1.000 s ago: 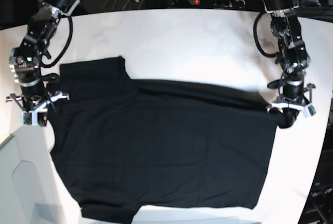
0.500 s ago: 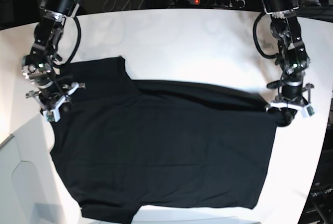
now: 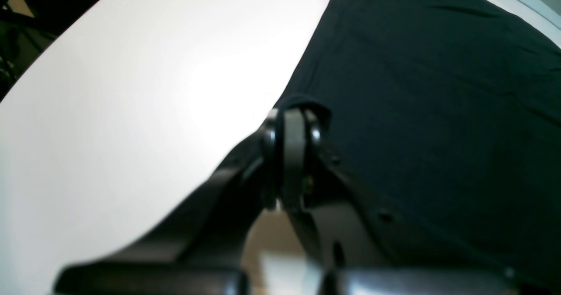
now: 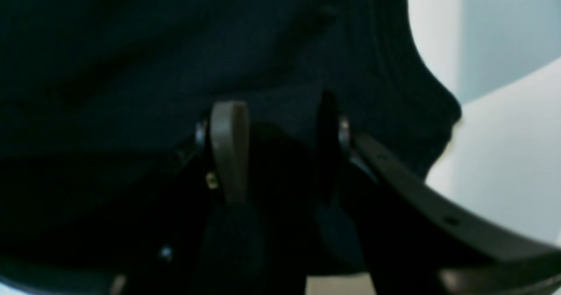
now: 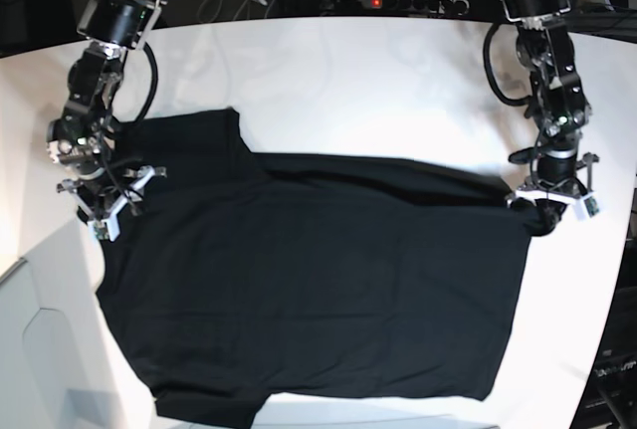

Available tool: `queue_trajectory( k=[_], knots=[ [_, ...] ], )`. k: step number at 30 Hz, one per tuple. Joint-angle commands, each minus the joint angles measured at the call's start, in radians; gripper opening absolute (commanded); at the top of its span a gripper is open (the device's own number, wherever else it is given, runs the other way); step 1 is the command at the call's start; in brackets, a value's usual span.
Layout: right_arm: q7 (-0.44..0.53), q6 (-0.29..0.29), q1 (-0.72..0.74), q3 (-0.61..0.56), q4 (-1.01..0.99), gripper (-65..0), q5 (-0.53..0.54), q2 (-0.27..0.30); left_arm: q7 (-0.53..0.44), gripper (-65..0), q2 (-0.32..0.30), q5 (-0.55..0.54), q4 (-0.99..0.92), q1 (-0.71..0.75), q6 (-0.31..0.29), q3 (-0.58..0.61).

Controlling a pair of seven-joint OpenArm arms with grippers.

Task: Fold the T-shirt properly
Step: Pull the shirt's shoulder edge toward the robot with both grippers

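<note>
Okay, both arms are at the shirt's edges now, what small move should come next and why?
Probably close the right gripper on the cloth. Its jaws stand apart over the T-shirt near the collar, while the left gripper already looks shut on the hem corner. With both ends held, the fold could begin.

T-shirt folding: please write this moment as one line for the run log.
phase: grasping | T-shirt: spread flat on table | left gripper: shut on shirt corner | right gripper: open, over cloth near collar edge

Black jointed arms (image 5: 100, 71), looping cables, pale fingers (image 3: 293, 154).
</note>
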Motion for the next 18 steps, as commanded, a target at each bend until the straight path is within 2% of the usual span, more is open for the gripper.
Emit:
queue_trajectory(
  k=[1,18],
  knots=[
    [0.022,0.005,0.018,0.000,0.018,-38.1,0.014,0.010,-0.024,-65.0,-0.014,-0.001,0.015,-0.011,-0.001,-0.003],
    [0.019,0.002,-0.001,0.002,0.016,-37.6,0.014,0.008,-0.024,-65.0,-0.014,-0.001,0.015,-0.009,-0.001,-0.003]
  ],
)
